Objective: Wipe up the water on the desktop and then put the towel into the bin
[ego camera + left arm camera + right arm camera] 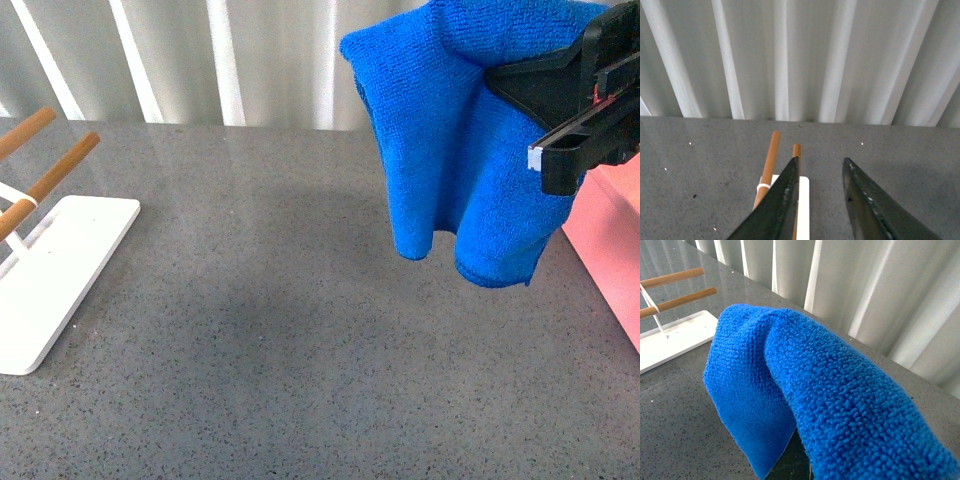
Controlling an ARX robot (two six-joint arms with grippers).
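Note:
The blue fluffy towel (455, 150) hangs in the air at the upper right of the front view, well above the speckled grey desktop (280, 340). My right gripper (560, 110) is shut on the towel's upper right part. In the right wrist view the towel (830, 400) drapes over the jaws and hides them. The salmon-pink bin (610, 235) shows at the right edge, just right of the hanging cloth. My left gripper (821, 167) is open above the desktop (900, 160), with nothing between its fingers.
A flat white base (50, 280) with wooden rods (55, 170) stands at the left of the desktop. The left wrist view shows the rods (771, 162) beside its fingers. White curtain folds (200, 60) run along the desktop's far edge.

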